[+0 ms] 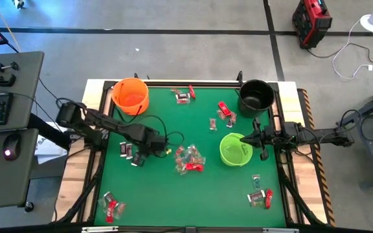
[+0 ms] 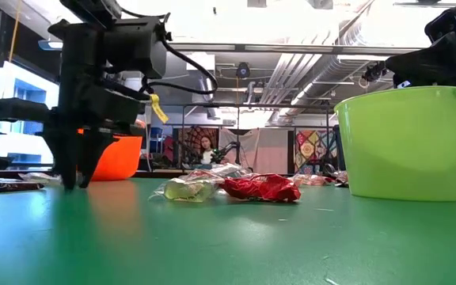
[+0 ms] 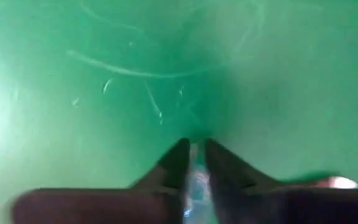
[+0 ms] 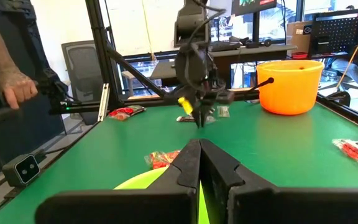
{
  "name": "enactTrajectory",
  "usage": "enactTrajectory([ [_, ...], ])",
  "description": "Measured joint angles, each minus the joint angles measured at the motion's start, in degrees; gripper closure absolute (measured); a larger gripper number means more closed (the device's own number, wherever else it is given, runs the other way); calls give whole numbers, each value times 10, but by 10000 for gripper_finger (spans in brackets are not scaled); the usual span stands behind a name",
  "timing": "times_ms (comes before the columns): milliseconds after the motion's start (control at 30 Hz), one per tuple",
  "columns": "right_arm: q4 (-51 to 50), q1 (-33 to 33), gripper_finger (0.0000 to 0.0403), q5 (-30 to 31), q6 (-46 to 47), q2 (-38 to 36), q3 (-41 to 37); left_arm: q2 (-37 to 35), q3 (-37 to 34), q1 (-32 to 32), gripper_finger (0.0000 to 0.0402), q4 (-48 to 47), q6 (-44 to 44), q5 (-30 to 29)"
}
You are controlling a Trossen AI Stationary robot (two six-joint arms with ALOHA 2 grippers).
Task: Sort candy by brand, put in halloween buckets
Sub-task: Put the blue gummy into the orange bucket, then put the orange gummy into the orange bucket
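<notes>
The green counter (image 1: 173, 188) carries scattered candy (image 1: 190, 159) near its centre. The left gripper (image 3: 192, 149) presses down at 9 o'clock, jaws closed on a silvery-clear sweet (image 3: 195, 180). The right gripper (image 4: 199, 149), jaws closed, hangs over the lime green bucket (image 1: 235, 149). The orange bucket (image 1: 131, 96) stands at 11 o'clock, the black bucket (image 1: 256, 96) at 1 o'clock. Behind is an open workshop.

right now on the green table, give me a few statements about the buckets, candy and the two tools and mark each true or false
1. The left tool is down at the table, closed on a silvery-clear candy. True.
2. The orange bucket stands near the table's far right corner. False: it stands near the far left corner; the black bucket is on the far right.
3. The right tool is over the lime green bucket. True.
4. The right tool is wide open. False: it is shut.
5. All the candy is already in buckets. False: wrapped pieces, such as the middle pile, lie on the table.
</notes>
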Motion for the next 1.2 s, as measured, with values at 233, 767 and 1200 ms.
enactTrajectory([
  [233, 0, 0, 402, 0, 0, 0, 0, -143, 51, 61, 395, -40, -19, 10],
  [767, 0, 0, 402, 0, 0, 0, 0, -262, 100, 433, 401, -25, -65, -112],
  [1200, 0, 0, 402, 0, 0, 0, 0, -168, 106, 493, 277, -48, -88, -111],
])
